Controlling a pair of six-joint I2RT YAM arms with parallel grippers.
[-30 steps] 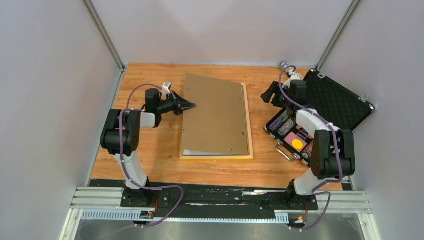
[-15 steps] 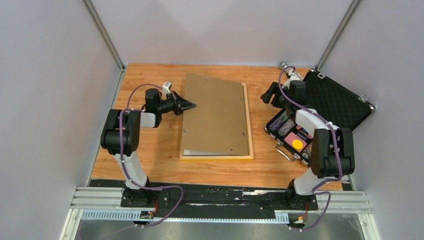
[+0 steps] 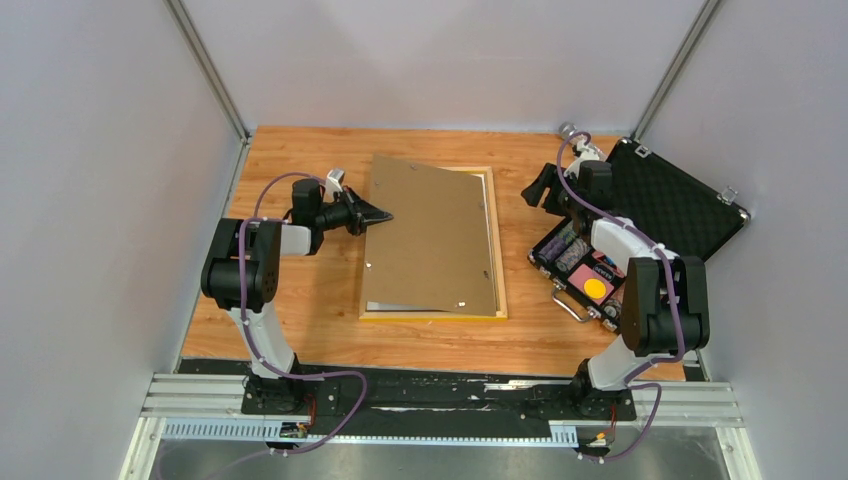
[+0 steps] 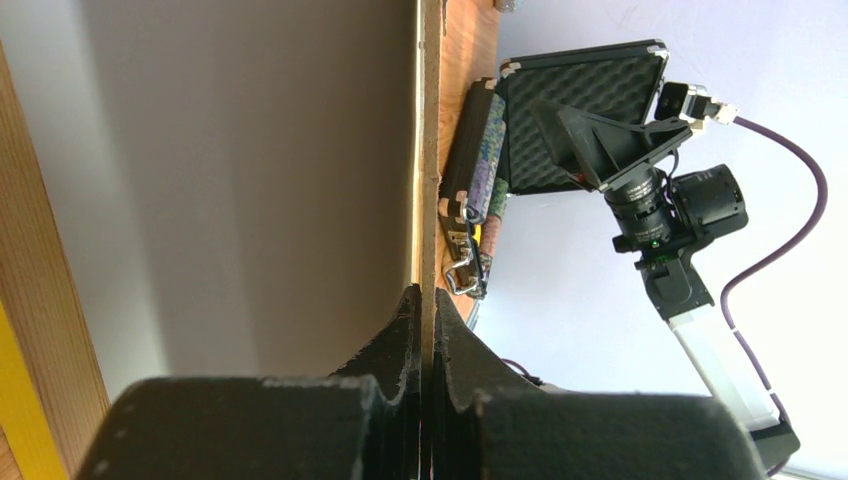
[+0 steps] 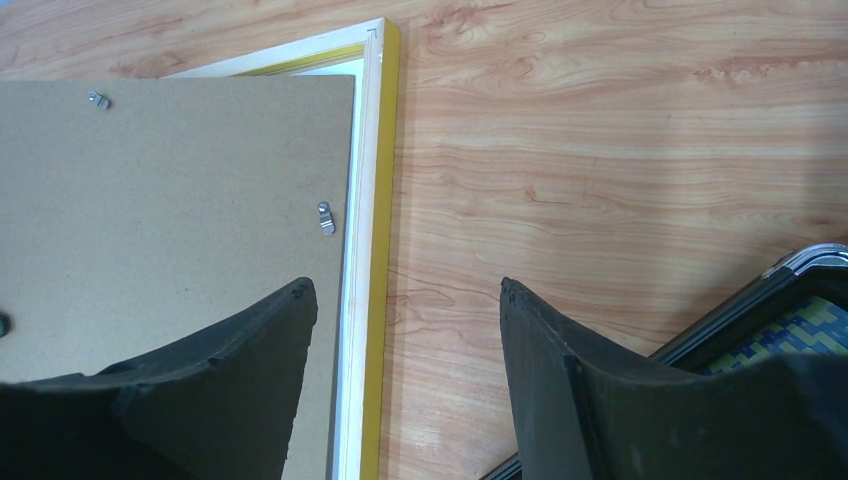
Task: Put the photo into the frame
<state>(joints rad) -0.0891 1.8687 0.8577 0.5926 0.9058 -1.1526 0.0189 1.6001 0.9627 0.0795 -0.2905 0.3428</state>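
We record the left gripper (image 3: 380, 212) closed on the left edge of the brown backing board (image 3: 435, 235). The wrist view shows both fingers (image 4: 400, 340) pinched flat against that thin edge. The board reaches away from the fingertips, with its held side raised and skewed over the frame (image 3: 430, 316). The frame lies flat on the table (image 3: 300, 320), beneath and beyond this gripper.

A pale sheet (image 3: 372, 305) shows inside the frame under the board's near edge, back towards the arm's base from the gripper. We cannot tell whether it is the photo.

The right gripper (image 5: 405, 295) stands open and holds nothing, hovering over bare table. The frame's long side lies just beside the finger (image 5: 250, 380) on the left of its wrist view. The black case (image 3: 680, 200) is on the opposite finger's side.
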